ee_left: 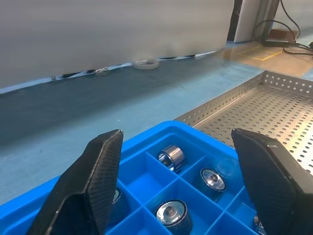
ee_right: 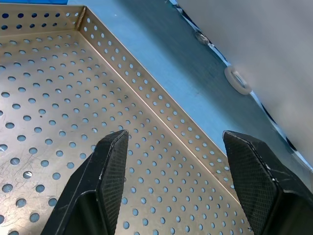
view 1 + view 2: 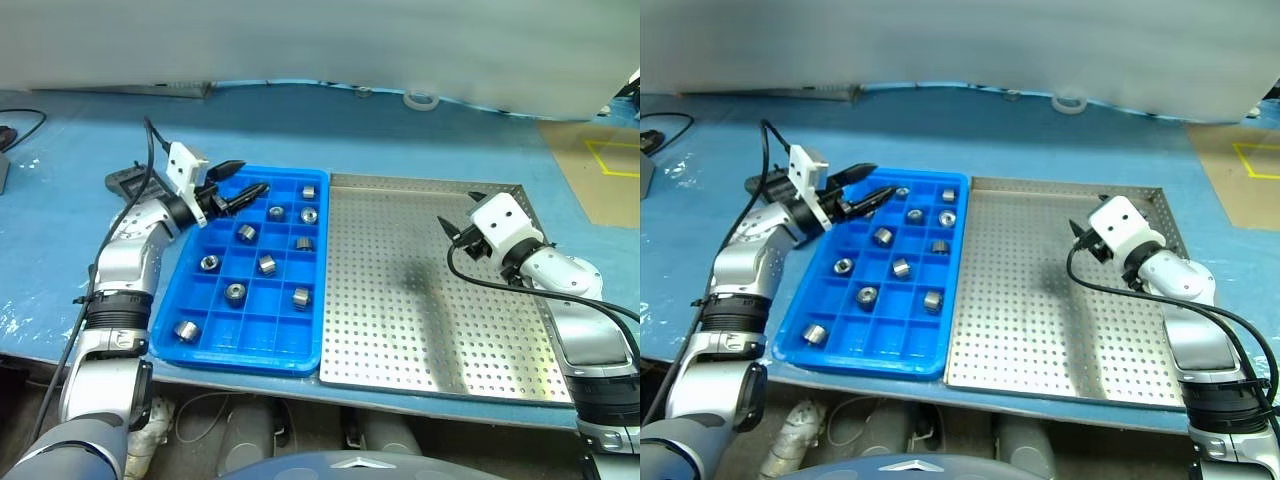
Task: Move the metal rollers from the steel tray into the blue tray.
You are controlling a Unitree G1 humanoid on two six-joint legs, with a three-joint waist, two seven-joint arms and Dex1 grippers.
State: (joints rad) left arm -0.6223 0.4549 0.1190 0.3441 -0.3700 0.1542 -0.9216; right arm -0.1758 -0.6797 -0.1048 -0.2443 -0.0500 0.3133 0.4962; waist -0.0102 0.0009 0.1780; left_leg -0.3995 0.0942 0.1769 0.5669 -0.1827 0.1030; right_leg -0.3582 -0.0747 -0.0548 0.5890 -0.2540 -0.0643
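The blue tray point(image 3: 238, 357) lies left of the steel tray point(image 3: 420, 300), their sides touching. Several metal rollers point(image 3: 266, 264) sit in separate compartments of the blue tray, and every roller I see is in there. My left gripper point(image 3: 247, 177) hovers over the blue tray's far left corner, open, with nothing between its fingers. In the left wrist view, rollers point(image 1: 171, 156) lie in the cells just beyond it. My right gripper point(image 3: 459, 213) hangs open over the far right part of the steel tray's perforated floor point(image 2: 58, 112), also holding nothing.
A roll of tape point(image 3: 421, 99) lies at the back of the blue table cover. A black device point(image 3: 124, 181) sits left of the blue tray, and a cable point(image 3: 30, 125) runs at the far left. A brown surface with yellow tape point(image 3: 605, 165) borders the right.
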